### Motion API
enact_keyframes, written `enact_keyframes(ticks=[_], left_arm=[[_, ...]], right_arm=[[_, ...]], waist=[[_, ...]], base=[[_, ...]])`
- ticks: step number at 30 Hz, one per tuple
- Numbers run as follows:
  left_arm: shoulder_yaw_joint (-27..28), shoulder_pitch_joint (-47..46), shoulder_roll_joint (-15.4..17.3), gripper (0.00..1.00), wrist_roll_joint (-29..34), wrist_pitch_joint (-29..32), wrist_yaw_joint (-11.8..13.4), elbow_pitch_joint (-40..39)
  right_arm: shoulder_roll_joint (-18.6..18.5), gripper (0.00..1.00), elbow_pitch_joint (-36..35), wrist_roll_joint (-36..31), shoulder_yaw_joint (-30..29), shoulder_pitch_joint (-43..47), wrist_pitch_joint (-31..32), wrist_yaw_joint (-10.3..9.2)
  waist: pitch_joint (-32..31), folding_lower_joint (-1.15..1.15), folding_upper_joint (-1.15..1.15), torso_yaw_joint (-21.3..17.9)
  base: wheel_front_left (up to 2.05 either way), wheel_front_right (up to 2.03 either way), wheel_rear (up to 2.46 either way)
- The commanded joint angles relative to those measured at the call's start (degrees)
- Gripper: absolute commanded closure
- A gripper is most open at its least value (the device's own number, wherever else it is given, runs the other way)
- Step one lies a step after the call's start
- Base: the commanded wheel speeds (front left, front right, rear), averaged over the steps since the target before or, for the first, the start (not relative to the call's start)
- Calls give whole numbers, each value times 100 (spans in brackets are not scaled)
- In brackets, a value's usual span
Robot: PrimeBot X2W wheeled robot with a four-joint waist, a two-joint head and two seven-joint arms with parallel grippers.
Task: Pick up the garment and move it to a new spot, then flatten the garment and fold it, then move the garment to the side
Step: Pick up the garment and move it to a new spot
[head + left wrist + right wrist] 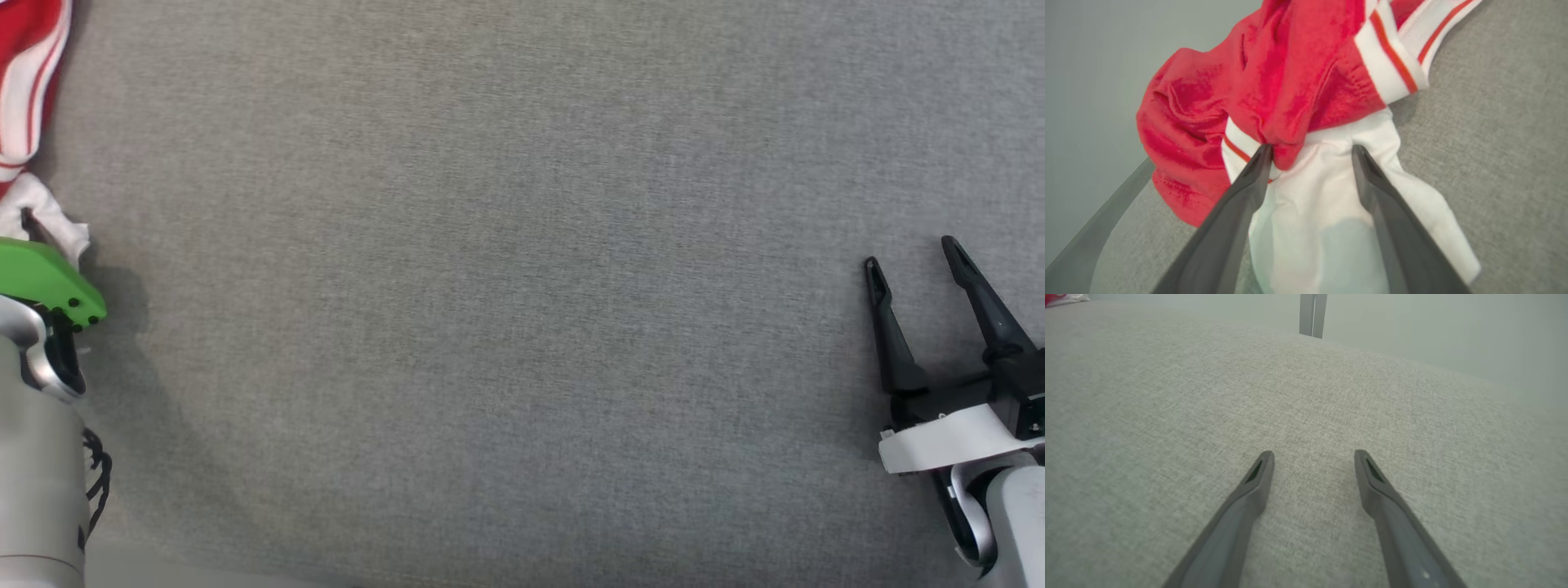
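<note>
Two long dark fingers of the left gripper (1310, 153) rise close to the lens in the left wrist view, spread wide apart with nothing pinched between them; they straddle the white panel of a crumpled red knit garment (1290, 81) with white bands striped in red; the left fingertip touches a fold where red meets white, and the right fingertip lies on the white cloth. The garment sits bunched near the left edge of the grey woven surface (1502, 122), with a plain grey wall (1094, 61) beyond that edge.

From the head, the garment (24, 82) lies at the far left, running out of the top left corner; just below it are the left arm's bright green wrist plate (41, 278) and its pale forearm (37, 490); the fingers there are mostly hidden. The grey woven surface (522, 327) spreads across the middle; at the lower right the right gripper (912, 255) has its fingers parted and holds nothing, well apart from the garment.

In the right wrist view, the right gripper (1312, 455) hangs spread over bare weave (1167, 396); a scrap of the garment (1061, 297) shows in the far top left corner; a grey upright post (1312, 314) stands past the far edge.
</note>
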Motion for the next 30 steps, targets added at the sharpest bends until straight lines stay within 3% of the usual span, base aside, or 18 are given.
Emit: enact_keyframes(ticks=[1,2,3,4,12,17,22,26,30], left_arm=[[-12,-79,60,0,54,-13,-9,123],[-18,-60,86,4,49,16,-6,242],[-60,-33,113,83,84,71,-44,331],[-105,-2,147,100,104,133,-118,425],[-404,-45,275,100,163,-280,-821,-61],[-774,-45,107,100,146,21,-1184,-1030],[-1076,317,-198,100,-359,938,-1303,-2878],[-1274,718,-576,100,-1126,2049,-1326,-4757],[-1527,1227,-836,100,-1790,3271,-1098,-6575]], right_arm=[[33,0,75,22,0,36,-12,-8],[65,0,105,31,9,50,-11,-8],[94,0,131,42,29,62,-3,-8],[125,0,162,49,70,72,-1,-8],[438,0,397,98,305,235,-7,-8],[716,0,558,113,354,476,-7,-8],[987,0,664,138,392,676,-7,-8],[1125,0,711,167,423,817,-8,-8],[1197,0,717,200,425,896,-8,-8]], waist=[[114,-1,0,-229],[48,-1,0,-220],[-12,-1,0,-216],[-97,-1,0,-217],[-991,-1,0,-244],[-1659,-1,0,-319],[-2258,-1,0,-559],[-2532,-1,0,-800],[-2681,-1,0,-1101]], base=[[0,0,0],[0,0,0],[0,0,0],[0,0,0],[0,0,0],[0,0,0],[0,0,0],[0,0,0],[0,0,0]])
